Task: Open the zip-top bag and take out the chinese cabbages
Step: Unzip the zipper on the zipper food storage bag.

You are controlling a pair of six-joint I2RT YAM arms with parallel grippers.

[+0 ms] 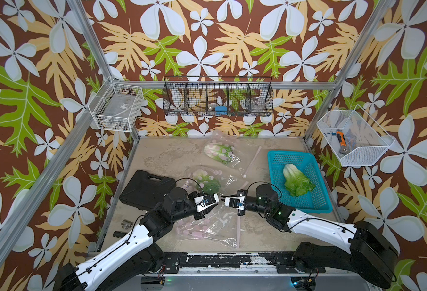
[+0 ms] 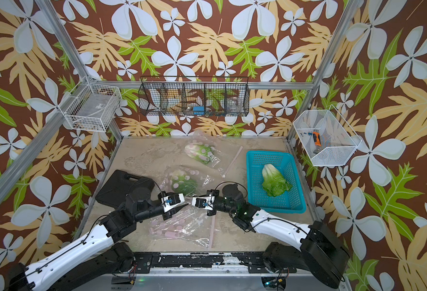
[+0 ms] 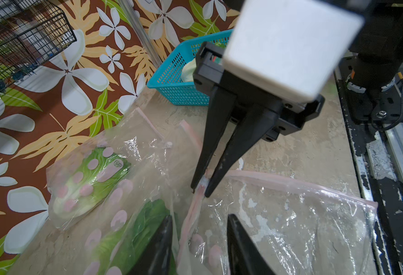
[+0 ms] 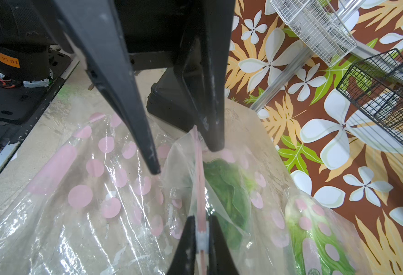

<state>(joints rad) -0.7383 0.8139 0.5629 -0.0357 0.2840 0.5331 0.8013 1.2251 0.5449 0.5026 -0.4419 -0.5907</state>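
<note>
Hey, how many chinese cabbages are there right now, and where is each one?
3. One cabbage lies loose in the blue basket; a second sits bagged at the table's far side; a third sits bagged mid-table. The flat nearest bag looks empty.

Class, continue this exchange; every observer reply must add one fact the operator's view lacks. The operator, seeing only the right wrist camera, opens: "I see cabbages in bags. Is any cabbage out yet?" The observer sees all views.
Observer: Yes. One bare chinese cabbage lies in a teal basket, shown in both top views.
Operator: Where does that basket stand?
Observer: On the right side of the table, beside the right arm.
Operator: Anything loose by the left arm?
Observer: A small grey metal fitting, near the closed black case.
</note>
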